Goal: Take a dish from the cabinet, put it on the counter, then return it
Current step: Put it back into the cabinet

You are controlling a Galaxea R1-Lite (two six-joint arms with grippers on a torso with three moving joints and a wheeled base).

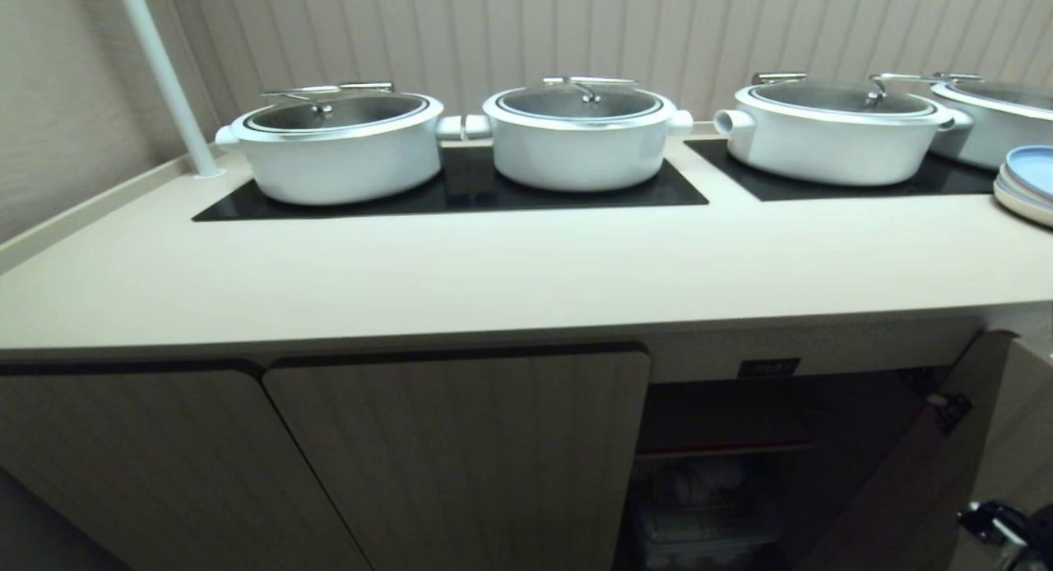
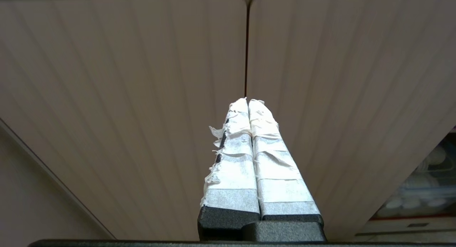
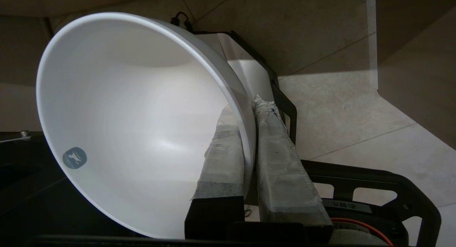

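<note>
Left pincer [image 2: 248, 101] hangs in front of the cabinet's closed fluted doors [image 2: 142, 79], its two tape-wrapped fingers [image 2: 235, 161] pressed flat together with nothing between them, the tips lined up with the dark seam where the two doors meet. It does not show in the head view.

On the counter [image 1: 494, 275], going from the left: a white pole [image 1: 164, 77] stands in the back corner, then two white lidded pots [image 1: 337, 147] sit side by side on a black glass panel [image 1: 568, 197], their short side handles almost meeting. Further right, a second black panel [image 1: 790, 188] carries two more lidded pots [image 1: 831, 135], and a stack of blue and cream plates [image 1: 1028, 184] lies at the right edge.

Below the counter, the cabinet [image 1: 452, 456] has two shut doors on the left; right of them one compartment stands open under a small black label [image 1: 767, 367], its door [image 1: 913, 472] swung out to the right. Inside are a shelf [image 1: 724, 439] and dim white crockery with a clear plastic box, too dark to make out.

Right pincer [image 3: 249, 108] is low at the far right, outside the open compartment and over a pale tiled floor [image 3: 342, 108]. It is clamped on the dish [image 3: 124, 115], one finger inside the rim and one outside; the white bowl is tipped on its side, with a small grey round mark on its inner wall.
</note>
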